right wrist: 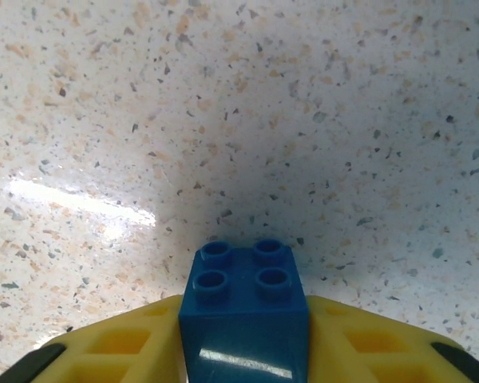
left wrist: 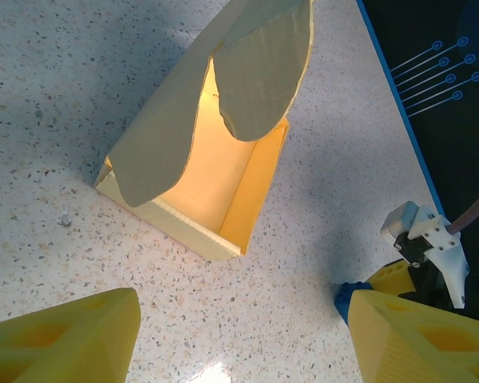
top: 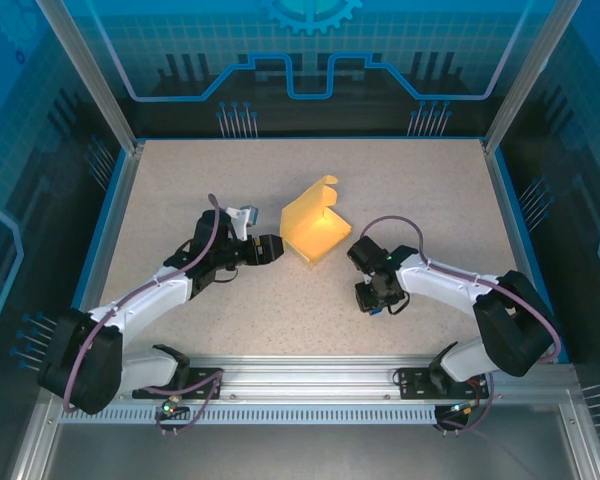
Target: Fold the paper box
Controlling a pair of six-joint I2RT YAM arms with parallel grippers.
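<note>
pale yellow paper box (top: 315, 228), orange inside; blue brick (right wrist: 246, 307); yellow fingers (right wrist: 112, 347); beige table (top: 180, 190) speckled with dark flecks; blue grid-lined walls (top: 430, 50).

A speckled beige tabletop (top: 180, 180) with blue edging sits inside blue circuit-patterned panels (top: 400, 50) and aluminium posts (top: 92, 75).
</note>
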